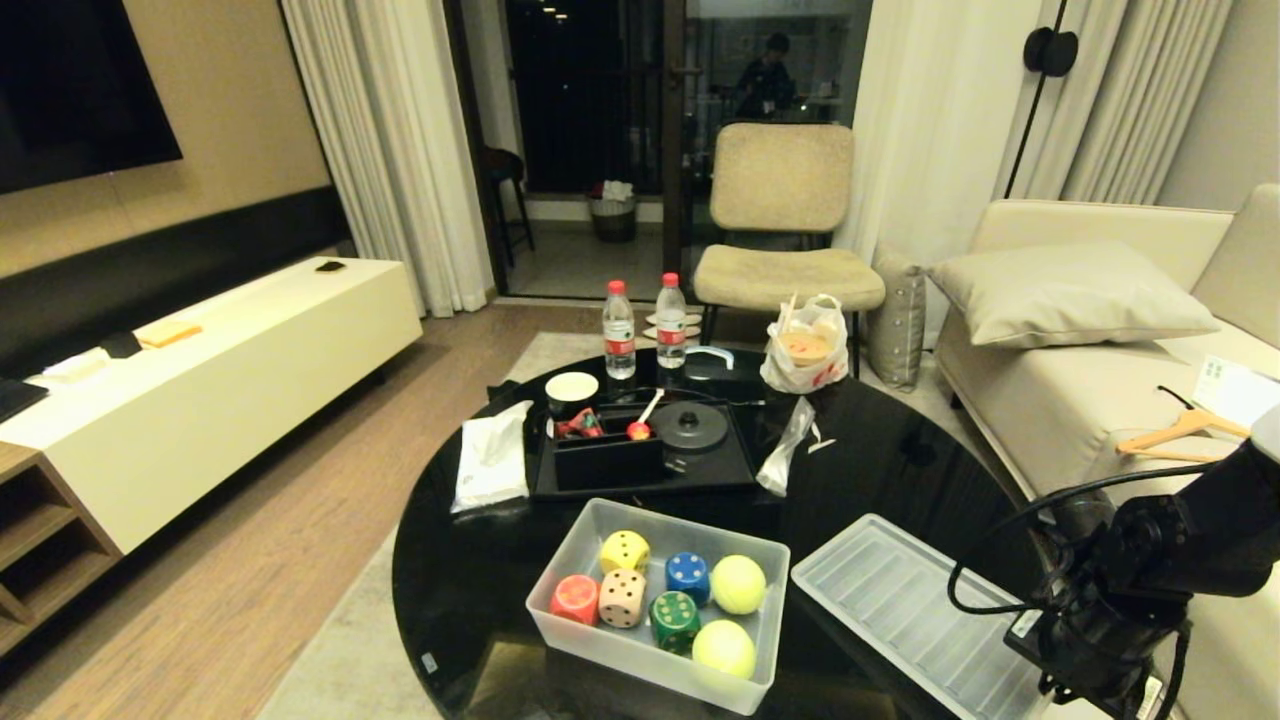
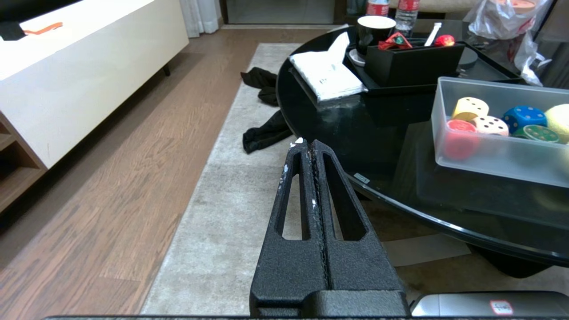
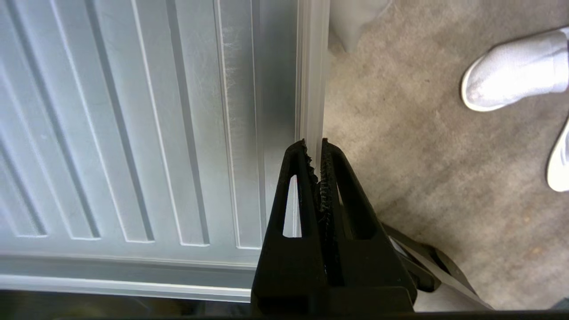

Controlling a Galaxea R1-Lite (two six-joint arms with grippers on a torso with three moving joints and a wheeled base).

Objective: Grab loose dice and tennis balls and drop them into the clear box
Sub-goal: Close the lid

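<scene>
Nearest you, the right gripper (image 3: 314, 143) pinches the thin rim of the ribbed translucent lid (image 3: 133, 133). The left gripper (image 2: 306, 144) hangs closed and empty. Beyond, matte dice (image 1: 623, 597) and fuzzy tennis balls (image 1: 738, 584) fill the clear box (image 1: 640, 655).

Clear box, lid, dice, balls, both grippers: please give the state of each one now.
clear box: open, on the table.
lid: off, flat beside the box.
dice: five, inside the box.
tennis balls: two, inside the box.
right gripper: shut on the lid's rim.
left gripper: shut, empty, beside the table.
</scene>
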